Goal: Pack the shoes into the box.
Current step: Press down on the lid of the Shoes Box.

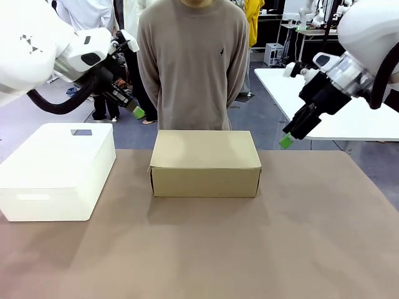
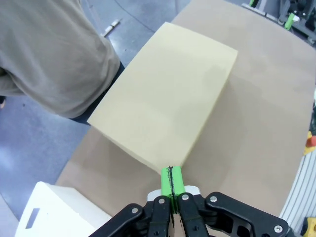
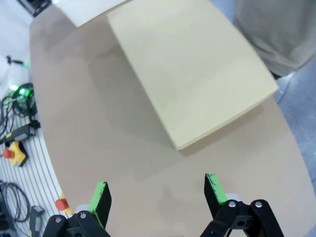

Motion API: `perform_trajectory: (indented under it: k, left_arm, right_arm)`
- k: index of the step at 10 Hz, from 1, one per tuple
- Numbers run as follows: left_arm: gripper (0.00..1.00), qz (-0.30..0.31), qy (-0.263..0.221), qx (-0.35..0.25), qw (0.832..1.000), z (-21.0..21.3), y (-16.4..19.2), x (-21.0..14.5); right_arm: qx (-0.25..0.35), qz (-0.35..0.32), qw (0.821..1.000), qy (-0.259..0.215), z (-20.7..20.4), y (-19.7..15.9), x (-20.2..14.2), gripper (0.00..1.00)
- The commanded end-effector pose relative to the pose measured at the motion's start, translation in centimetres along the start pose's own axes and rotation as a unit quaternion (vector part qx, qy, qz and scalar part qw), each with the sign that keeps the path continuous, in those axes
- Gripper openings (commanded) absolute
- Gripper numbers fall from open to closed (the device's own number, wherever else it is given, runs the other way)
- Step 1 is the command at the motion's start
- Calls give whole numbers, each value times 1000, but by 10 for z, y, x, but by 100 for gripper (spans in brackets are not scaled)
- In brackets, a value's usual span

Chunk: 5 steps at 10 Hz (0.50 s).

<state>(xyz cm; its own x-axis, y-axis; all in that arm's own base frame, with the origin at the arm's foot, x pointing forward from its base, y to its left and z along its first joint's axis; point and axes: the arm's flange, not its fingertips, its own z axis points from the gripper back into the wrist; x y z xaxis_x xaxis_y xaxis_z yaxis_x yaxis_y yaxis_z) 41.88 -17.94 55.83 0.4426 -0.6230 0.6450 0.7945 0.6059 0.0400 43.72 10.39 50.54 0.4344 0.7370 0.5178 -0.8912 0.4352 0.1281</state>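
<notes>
You are looking at a robotics lab. A white robot arm [image 1: 310, 11] stands at another white worktable [image 1: 349, 106], and black cables [image 3: 12, 123] trail across the blue-grey floor [image 1: 268, 118].

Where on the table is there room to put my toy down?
The near brown tabletop in front of the closed cardboard box is bare, and so is the stretch to its right. It is tighter in the narrow gap between that box and the white box.
</notes>
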Motion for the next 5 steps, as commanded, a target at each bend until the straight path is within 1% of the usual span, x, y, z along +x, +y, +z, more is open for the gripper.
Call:
perform_trajectory:
  k: [1,3,5]
  left_arm:
    - [0,39,-6,-10,999,-19,3,20]
    - [0,47,-6,-16,999,-37,5,38]
    - [0,69,-2,7,998,-59,6,55]
  right_arm:
    - [-60,-45,997,10,15,26,8,100]
    - [-88,-43,995,16,30,44,12,100]
    - [-129,-41,991,23,40,60,8,100]
